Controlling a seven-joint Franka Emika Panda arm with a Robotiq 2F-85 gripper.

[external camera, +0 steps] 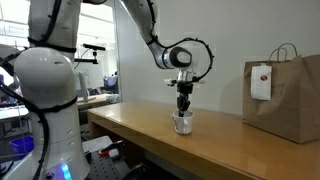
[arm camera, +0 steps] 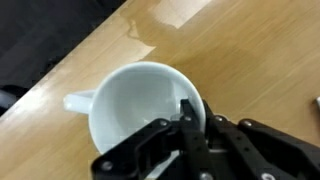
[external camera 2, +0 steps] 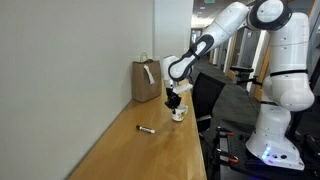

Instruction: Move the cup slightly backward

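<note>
The cup is a small white mug with a side handle pointing left in the wrist view. It stands on the wooden table in both exterior views. My gripper comes straight down on it, one finger inside the bowl and the other outside, pinched on the rim. It shows at the cup's top in both exterior views. The cup's base looks to be on the table.
A brown paper bag with a white tag stands at the back of the wooden table; it also shows in an exterior view. A tiny dark item lies on the table nearer the camera. A wall runs along one side.
</note>
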